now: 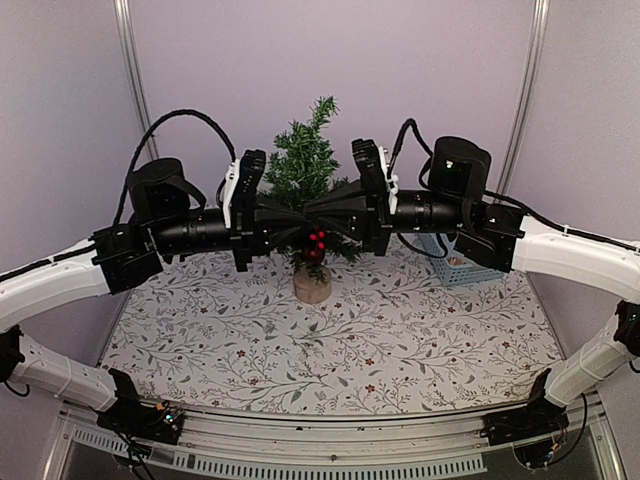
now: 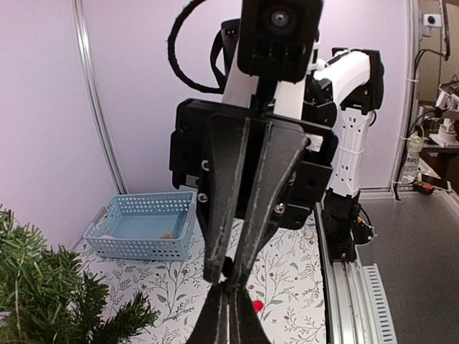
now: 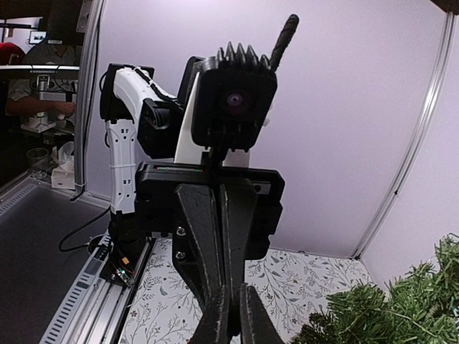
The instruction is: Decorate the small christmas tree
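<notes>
L gripper [image 1: 297,216] & R gripper [image 1: 316,210] are sitting tip-to-tip before tree [image 1: 303,160], fingers pressed together, held item unclear; prob hanging berries [image 1: 316,241], next needing clean release.

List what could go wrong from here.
1. The left pincer and right pincer, the left shut and the right slightly open, meet tip to tip; pushing further could jam them together.
2. They hang close to the small christmas tree on its narrow stump; a sideways sweep might topple it or drop the red berries.
</notes>
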